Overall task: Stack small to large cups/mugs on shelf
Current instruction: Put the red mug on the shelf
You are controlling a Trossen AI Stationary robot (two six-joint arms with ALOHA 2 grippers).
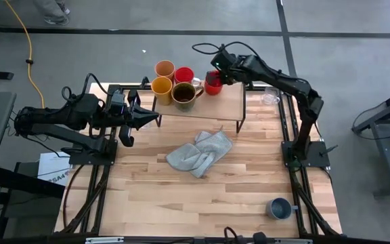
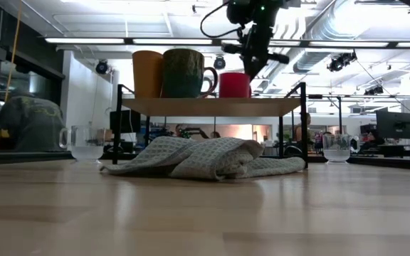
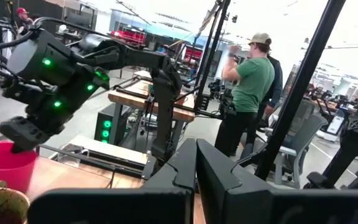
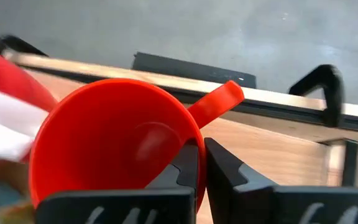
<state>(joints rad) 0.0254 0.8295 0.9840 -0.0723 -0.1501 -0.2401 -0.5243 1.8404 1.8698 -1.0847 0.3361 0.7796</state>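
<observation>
The light-wood shelf stands at the table's far middle. On its left part stand a peach-orange tumbler, a red mug, a yellow mug and a brown mug. My right gripper is shut on a second red mug, which stands to the right of them. My left gripper is shut and empty beside the shelf's left end. A clear glass cup stands on the table right of the shelf. A second one shows at the left in the low view. A grey-blue mug stands near the front right corner. My right gripper holds the red mug by its rim wall, on the side near the handle. One finger is inside the mug and one outside. The fingers come from above, slanting from the table's far right. The mug is upright, its bottom at the shelf top.
A crumpled grey cloth lies on the table in front of the shelf. The shelf's right part is bare wood. People stand in the room beyond the table, as the left wrist view shows.
</observation>
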